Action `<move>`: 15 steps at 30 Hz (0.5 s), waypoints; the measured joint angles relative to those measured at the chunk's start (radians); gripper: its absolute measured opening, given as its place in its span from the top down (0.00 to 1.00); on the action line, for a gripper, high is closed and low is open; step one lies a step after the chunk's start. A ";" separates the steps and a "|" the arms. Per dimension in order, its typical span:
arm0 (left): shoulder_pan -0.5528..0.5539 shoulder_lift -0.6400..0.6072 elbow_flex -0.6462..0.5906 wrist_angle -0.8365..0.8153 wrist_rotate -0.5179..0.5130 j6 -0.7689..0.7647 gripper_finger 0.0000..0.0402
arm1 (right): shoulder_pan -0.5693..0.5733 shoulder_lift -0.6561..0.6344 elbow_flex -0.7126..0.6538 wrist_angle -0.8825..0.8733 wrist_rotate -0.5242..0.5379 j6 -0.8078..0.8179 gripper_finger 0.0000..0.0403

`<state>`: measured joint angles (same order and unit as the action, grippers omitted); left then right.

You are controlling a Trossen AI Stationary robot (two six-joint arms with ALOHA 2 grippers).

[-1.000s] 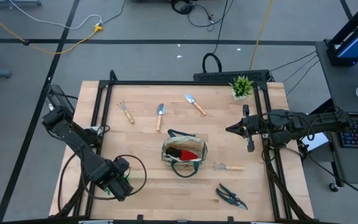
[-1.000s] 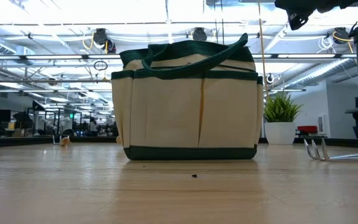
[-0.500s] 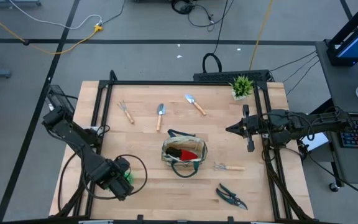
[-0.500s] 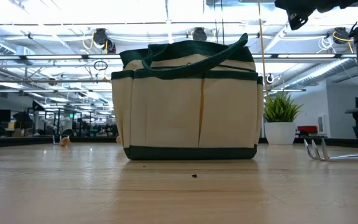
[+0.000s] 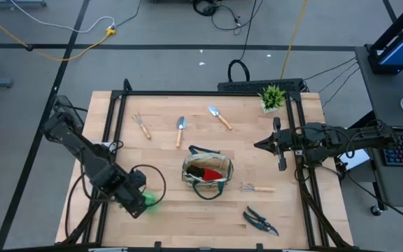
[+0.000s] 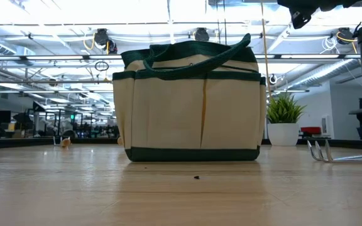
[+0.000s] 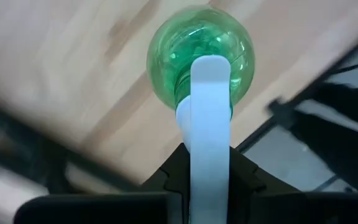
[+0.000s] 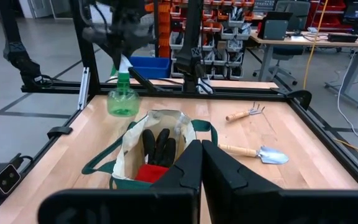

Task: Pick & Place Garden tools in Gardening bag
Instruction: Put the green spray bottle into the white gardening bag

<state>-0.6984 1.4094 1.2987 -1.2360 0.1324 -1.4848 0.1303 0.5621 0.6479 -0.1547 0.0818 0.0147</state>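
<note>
L gripper point(image 5: 140, 201) fingers clamp green-white spray bottle point(image 7: 201, 57), seemingly lifted.

The scene is evenly and brightly lit from ceiling strip lights point(image 6: 168, 16), glare being thrown across the low view's top, soft shadows being cast under the gardening bag point(image 6: 190, 107), while motion blur is seen beyond the left gripper's point(image 7: 210, 124) shut jaws.

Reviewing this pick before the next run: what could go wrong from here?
1. The left gripper holds the green spray bottle only by its white neck, so it may swing or slip.
2. The gardening bag already holds a red-and-black item; the bottle could catch on it or on the bag's looped handles.
</note>
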 joint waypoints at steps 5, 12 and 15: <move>0.011 -0.059 0.000 0.119 -0.135 0.188 0.87 | 0.000 0.000 0.000 0.000 0.000 0.000 1.00; 0.032 -0.102 0.000 0.358 -0.273 0.378 0.87 | 0.000 0.000 0.000 0.000 0.000 0.000 1.00; 0.046 -0.119 0.000 0.477 -0.334 0.459 0.87 | 0.000 0.000 0.000 0.000 0.000 0.000 1.00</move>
<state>-0.6520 1.2908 1.2991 -0.7589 -0.2018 -1.0261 0.1307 0.5621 0.6479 -0.1550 0.0822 0.0147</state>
